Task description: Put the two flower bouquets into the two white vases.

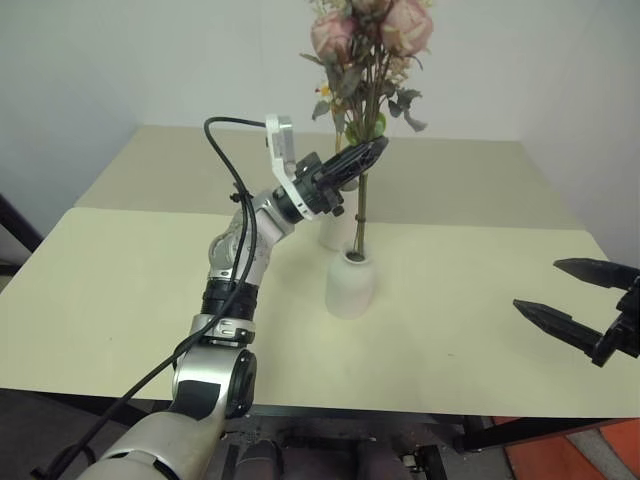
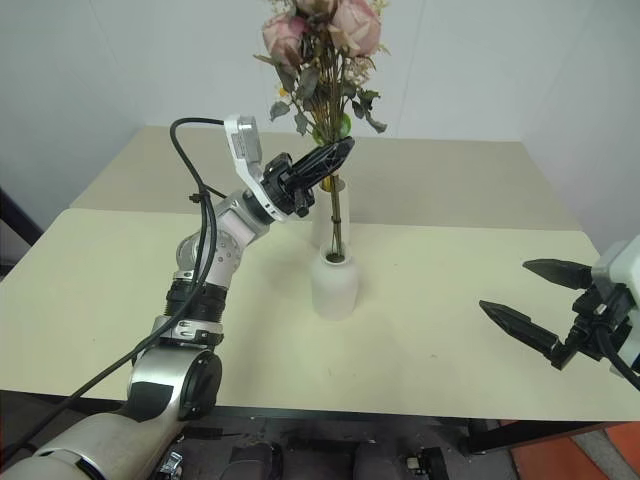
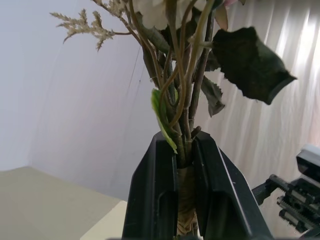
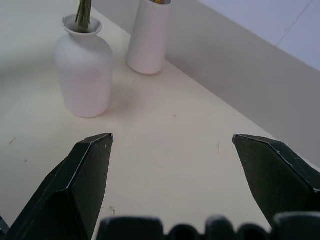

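Rose bouquet (image 1: 372,40): held in the left hand (image 1: 352,160), clamped on the bound stems, blooms above the hand, stem ends below it in the mouth of the rounded vase (image 1: 350,285) on the desk (image 1: 120,290). Judged light, top-heavy, stems springy; best gripped at the binding. Tall vase (image 4: 149,37) just behind. Right hand (image 1: 575,300) wide, empty, well apart.

The rose bouquet (image 1: 370,40) runs off the top edge in both head views, its uppermost blooms cut. The taller vase (image 1: 335,225) stands behind the left gripper (image 1: 362,160) and the rounded vase (image 1: 351,285), its mouth hidden (in the right wrist view its top is cropped too). Stem ends vanish inside the rounded vase.
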You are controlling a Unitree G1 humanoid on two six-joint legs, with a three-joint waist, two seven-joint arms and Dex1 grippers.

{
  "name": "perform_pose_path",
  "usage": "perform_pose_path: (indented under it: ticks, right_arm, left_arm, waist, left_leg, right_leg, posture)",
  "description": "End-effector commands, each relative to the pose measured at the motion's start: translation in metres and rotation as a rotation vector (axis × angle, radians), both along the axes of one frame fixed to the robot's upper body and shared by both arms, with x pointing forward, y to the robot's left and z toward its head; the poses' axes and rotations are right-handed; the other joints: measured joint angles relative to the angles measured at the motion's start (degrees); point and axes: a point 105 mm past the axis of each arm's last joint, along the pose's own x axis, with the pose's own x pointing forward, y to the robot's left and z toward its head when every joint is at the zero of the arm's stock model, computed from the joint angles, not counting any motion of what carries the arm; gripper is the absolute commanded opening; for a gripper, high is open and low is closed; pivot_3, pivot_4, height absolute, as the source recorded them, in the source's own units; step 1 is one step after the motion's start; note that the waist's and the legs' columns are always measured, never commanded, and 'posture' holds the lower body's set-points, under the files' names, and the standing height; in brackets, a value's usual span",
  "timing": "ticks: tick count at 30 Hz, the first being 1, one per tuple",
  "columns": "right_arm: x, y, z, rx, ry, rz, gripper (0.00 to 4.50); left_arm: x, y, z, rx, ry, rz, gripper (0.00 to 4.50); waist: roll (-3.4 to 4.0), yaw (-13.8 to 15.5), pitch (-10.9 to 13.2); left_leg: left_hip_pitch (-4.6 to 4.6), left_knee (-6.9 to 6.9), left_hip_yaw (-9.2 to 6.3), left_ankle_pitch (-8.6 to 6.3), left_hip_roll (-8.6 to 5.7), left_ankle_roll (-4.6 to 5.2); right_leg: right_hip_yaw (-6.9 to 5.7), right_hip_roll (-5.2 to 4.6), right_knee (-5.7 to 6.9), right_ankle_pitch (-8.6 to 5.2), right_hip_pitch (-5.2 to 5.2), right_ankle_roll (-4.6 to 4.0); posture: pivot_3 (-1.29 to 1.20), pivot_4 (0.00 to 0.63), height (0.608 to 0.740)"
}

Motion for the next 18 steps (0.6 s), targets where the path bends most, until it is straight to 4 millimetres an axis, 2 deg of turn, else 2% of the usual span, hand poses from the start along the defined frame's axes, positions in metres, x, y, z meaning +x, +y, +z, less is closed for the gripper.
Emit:
perform_pose_path:
  ticks: [1,11,18]
  right_arm:
    - [0.0,0.003,0.007,-0.025,-0.045,0.009,4.5]
    - [0.003,0.005,0.008,-0.028,-0.063,0.018,4.5]
    - [0.005,0.004,0.009,-0.029,-0.071,0.022,4.5]
  left_arm:
    - [-0.004,-0.004,-0.004,0.043,-0.052,-0.001,0.16]
    - [-0.011,-0.006,-0.02,0.077,-0.092,-0.001,0.16]
    - [-0.02,-0.001,-0.023,0.1,-0.103,-0.033,0.16]
  waist:
    - [0.0,0.04,0.0]
    - [0.01,-0.07,0.0]
    - [0.01,0.01,0.0]
  left_leg:
    - [-0.01,0.0,0.0,0.0,0.0,0.0]
    - [0.02,0.0,-0.01,0.0,0.0,0.0]
    - [0.0,0.01,-0.02,0.0,0.0,0.0]
  right_leg:
    - [0.0,0.0,0.0,0.0,0.0,0.0]
    - [0.0,0.0,0.0,0.0,0.01,0.0]
    - [0.0,0.0,0.01,0.0,0.0,0.0]
  posture:
    - [0.0,0.15,0.74]
    - [0.0,0.15,0.74]
    - [0.0,0.15,0.74]
